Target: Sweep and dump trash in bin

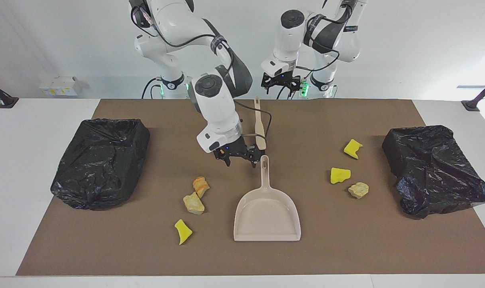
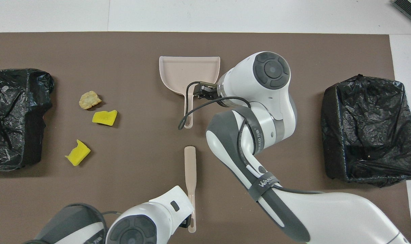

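Observation:
Six scraps of trash show in the facing view. Two yellow sponge pieces (image 1: pixel 352 148) (image 1: pixel 340 175) and a tan lump (image 1: pixel 358 190) lie toward the left arm's end. An orange lump (image 1: pixel 201 186), a tan lump (image 1: pixel 194 203) and a yellow piece (image 1: pixel 183 231) lie toward the right arm's end; my right arm hides these in the overhead view. My right gripper (image 1: pixel 240 159) is open and empty, well above the beige dustpan's handle (image 1: pixel 264 172). My left gripper (image 1: pixel 281 85) is open, waiting over the beige brush's handle end (image 1: pixel 257 102).
Black bag-lined bins stand at each end of the brown mat: one (image 1: pixel 102 160) at the right arm's end, one (image 1: pixel 434 168) at the left arm's end. The brush (image 2: pixel 190 169) lies in line with the dustpan (image 2: pixel 190 74), nearer to the robots.

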`<state>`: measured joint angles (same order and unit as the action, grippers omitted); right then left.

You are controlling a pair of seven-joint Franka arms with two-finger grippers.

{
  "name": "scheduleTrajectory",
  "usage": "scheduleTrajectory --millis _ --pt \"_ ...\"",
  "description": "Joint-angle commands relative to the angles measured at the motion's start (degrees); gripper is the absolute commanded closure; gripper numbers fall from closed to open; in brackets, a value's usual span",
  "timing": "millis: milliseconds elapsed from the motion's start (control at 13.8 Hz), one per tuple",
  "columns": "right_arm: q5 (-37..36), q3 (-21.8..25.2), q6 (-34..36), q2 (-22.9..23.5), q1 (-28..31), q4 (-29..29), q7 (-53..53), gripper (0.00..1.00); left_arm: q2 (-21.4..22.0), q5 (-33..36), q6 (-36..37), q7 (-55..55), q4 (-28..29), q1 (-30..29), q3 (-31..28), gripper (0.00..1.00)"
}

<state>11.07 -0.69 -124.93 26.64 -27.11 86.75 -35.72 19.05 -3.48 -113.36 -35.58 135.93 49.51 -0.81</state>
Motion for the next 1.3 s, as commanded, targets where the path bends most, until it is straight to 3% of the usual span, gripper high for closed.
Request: scheduleTrajectory --millis 0,290,507,651,941,1086,1231 --pt "-1.31 0.6 -2.15 5.87 -3.29 -5.0 -2.77 0.0 -1.47 -0.39 -4.66 -5.98 1.89 4.37 -1.12 0.0" --pt "-11.23 0.17 -1.98 7.55 -5.41 -5.36 -2.86 0.0 -4.1 -0.39 -11.24 -6.69 3.11 6.13 -1.21 0.0" --pt "-12.65 0.25 -2.16 8.69 -7.69 -5.1 -3.04 0.01 -9.37 -0.39 -16.36 -6.87 3.12 6.3 -1.21 0.0" --pt "-14.32 0.25 -2.07 8.7 -8.05 -5.1 -2.95 0.19 -9.47 -0.39 -16.01 -6.96 3.12 6.22 -1.21 0.0" --pt "-17.75 0.25 -1.37 8.43 -8.05 -5.1 -2.51 0.8 -10.43 -0.39 -16.45 -6.17 3.2 5.51 -1.3 0.0" --pt "-19.24 0.25 -1.28 8.35 -8.05 -5.18 -2.16 1.0 -11.23 -0.39 -17.24 -7.04 3.2 5.51 -1.21 0.0" --pt "-19.25 0.17 -1.1 7.73 -7.18 -5.18 -0.59 1.0 -11.84 -2.13 -17.33 -7.13 3.12 5.51 -1.21 0.0"
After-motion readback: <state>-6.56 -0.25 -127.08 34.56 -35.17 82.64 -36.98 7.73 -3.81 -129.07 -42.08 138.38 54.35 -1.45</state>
